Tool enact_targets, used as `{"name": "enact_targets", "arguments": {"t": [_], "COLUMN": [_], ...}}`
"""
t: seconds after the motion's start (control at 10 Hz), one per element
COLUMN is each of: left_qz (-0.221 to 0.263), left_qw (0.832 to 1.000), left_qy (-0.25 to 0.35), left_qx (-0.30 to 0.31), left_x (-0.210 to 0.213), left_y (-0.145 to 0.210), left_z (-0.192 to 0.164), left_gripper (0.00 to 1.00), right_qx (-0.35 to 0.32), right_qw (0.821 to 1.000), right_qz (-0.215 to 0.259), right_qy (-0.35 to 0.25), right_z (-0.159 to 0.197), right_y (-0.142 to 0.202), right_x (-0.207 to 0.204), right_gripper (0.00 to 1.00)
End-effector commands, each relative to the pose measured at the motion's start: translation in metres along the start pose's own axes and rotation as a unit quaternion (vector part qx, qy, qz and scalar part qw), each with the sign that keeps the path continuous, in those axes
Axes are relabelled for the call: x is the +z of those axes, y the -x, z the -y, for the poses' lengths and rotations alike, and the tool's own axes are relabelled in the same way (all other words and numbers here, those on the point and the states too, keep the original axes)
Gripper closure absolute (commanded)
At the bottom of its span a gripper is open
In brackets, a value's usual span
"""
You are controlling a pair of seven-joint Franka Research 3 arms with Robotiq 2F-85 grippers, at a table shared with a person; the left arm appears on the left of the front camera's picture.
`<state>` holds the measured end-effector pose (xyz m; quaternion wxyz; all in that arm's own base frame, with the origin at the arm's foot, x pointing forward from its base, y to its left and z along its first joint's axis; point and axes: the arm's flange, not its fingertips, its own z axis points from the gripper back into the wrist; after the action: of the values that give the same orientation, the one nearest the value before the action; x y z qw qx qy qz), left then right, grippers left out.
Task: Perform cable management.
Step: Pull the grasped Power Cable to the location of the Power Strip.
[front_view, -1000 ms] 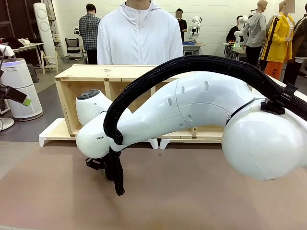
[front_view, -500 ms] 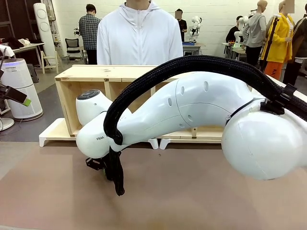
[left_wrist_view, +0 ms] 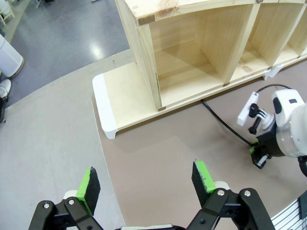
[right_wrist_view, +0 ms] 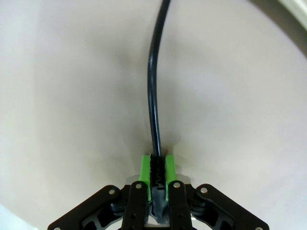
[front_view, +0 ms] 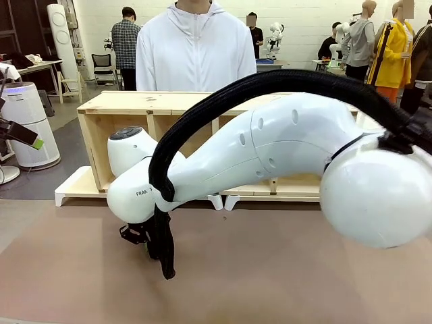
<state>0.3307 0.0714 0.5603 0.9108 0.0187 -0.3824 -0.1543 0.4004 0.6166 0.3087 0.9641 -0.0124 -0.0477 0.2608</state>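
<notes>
In the right wrist view my right gripper [right_wrist_view: 157, 168] is shut on the end of the cable [right_wrist_view: 153, 86]. The thin glossy black cord runs straight up from between the green pads over the brown table. The left wrist view shows this cable [left_wrist_view: 225, 123] coming from the foot of the wooden shelf [left_wrist_view: 144, 57] to the right gripper [left_wrist_view: 256, 154], low on the table. My left gripper [left_wrist_view: 145, 181] hangs high above the table's left part, open, with nothing between its pads. In the front view the right gripper [front_view: 135, 234] sits low at the left, partly behind the arm's thick braided hose [front_view: 162, 250].
The wooden shelf [front_view: 135, 104] with open compartments stands on a white base [front_view: 74, 185] across the far side. A person in a white hooded top [front_view: 196, 54] stands behind it. My right arm [front_view: 270, 148] stretches across the middle. Brown table surface [front_view: 270, 270] lies open in front.
The right arm's elbow and upper part have risen slightly. Its gripper stays low at the same spot, still shut on the cable.
</notes>
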Motion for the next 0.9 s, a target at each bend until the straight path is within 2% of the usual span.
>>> {"name": "enact_targets", "arguments": {"t": [0.0, 0.3, 0.8], "left_qz": [-0.002, -0.002, -0.002], "left_qw": [1.0, 1.0, 1.0], "left_qy": [0.001, 0.001, 0.001], "left_qx": [0.003, 0.003, 0.003], "left_x": [0.0, 0.0, 0.0], "left_y": [0.001, 0.001, 0.001], "left_z": [-0.001, -0.001, -0.001], "left_gripper": [0.0, 0.0, 0.0], "right_qx": [0.004, -0.028, -0.113], "right_qw": [0.999, 0.999, 0.993], "right_qz": [-0.028, -0.02, -0.018], "right_qy": [-0.028, -0.039, 0.017], "right_z": [0.017, 0.038, 0.087], "right_y": [0.042, 0.081, 0.126], "right_x": [0.014, 0.045, 0.072], "right_gripper": [0.85, 0.85, 0.85]}}
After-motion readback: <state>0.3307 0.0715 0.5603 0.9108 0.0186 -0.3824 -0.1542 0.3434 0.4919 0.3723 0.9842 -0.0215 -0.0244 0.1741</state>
